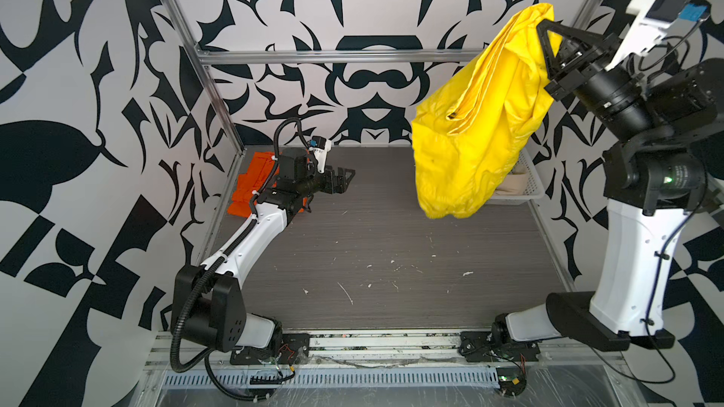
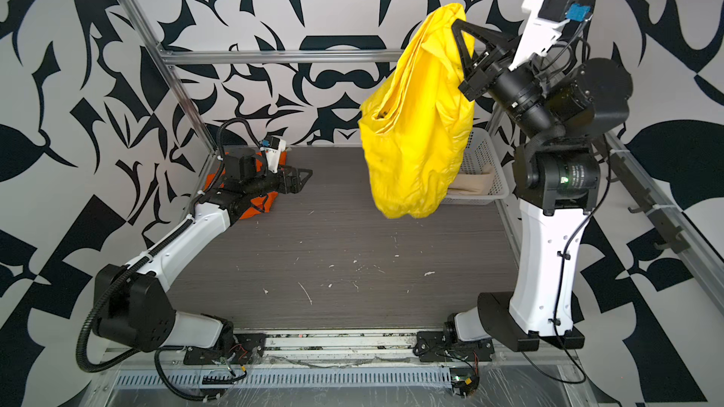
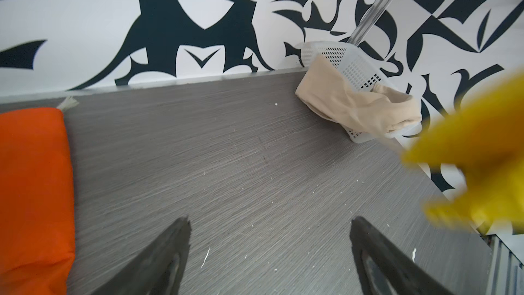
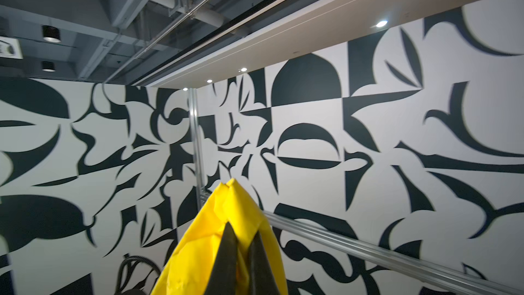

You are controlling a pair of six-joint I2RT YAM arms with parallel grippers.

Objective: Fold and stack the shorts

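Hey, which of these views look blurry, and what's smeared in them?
Left wrist view: the yellow shorts are smeared, while the orange shorts and beige shorts look crisp. Right wrist view: the wall pattern is slightly soft in places. Both top views: sharp and evenly lit.

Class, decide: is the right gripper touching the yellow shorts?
Touching. The right wrist view shows the right gripper shut on the yellow shorts.

left tool [image 3: 271,219] spread | orange shorts [image 3: 34,180] on table [image 3: 226,151] | beige shorts [image 3: 360,106] draped over basket [image 3: 340,58] | yellow shorts [image 3: 482,151] blurred
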